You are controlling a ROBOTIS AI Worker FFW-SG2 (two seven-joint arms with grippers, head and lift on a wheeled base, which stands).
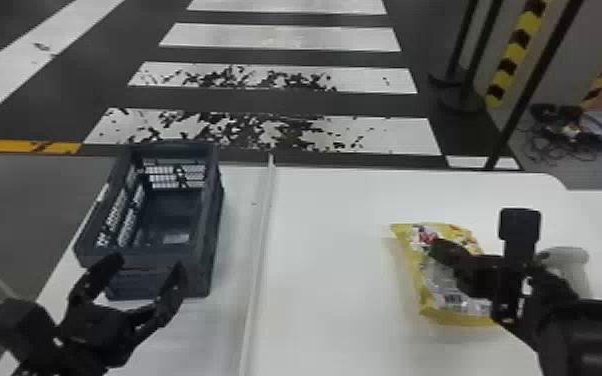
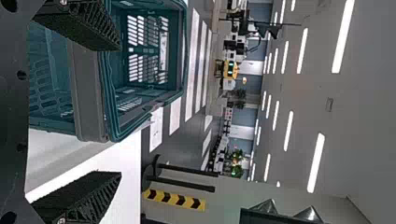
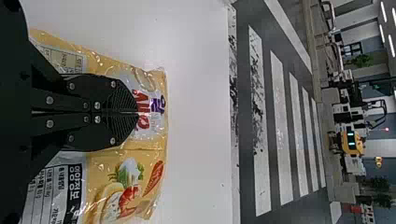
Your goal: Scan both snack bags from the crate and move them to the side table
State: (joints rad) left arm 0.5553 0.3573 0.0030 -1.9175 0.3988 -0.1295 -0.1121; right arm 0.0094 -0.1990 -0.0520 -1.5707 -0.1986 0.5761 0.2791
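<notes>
In the head view, the black, two-fingered left gripper point(image 1: 147, 265) sits toward eight o'clock, aimed at one o'clock, its ridged fingers point(image 2: 91, 25) spread wide; the thick black right arm point(image 1: 590, 335) enters from four o'clock, its black, two-fingered right gripper point(image 1: 437, 248) pointing toward ten, fingers pressed together.

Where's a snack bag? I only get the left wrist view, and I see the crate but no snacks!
Observer: The head view shows a yellow snack bag lying on the white table, to the right of the crate.
Operator: Ooh! Is the right hand open?
Observer: No, the right wrist view shows its two fingers closed together.
Operator: Anything else over there?
Observer: Yes, a whitish object, partly hidden behind the right arm.
</notes>
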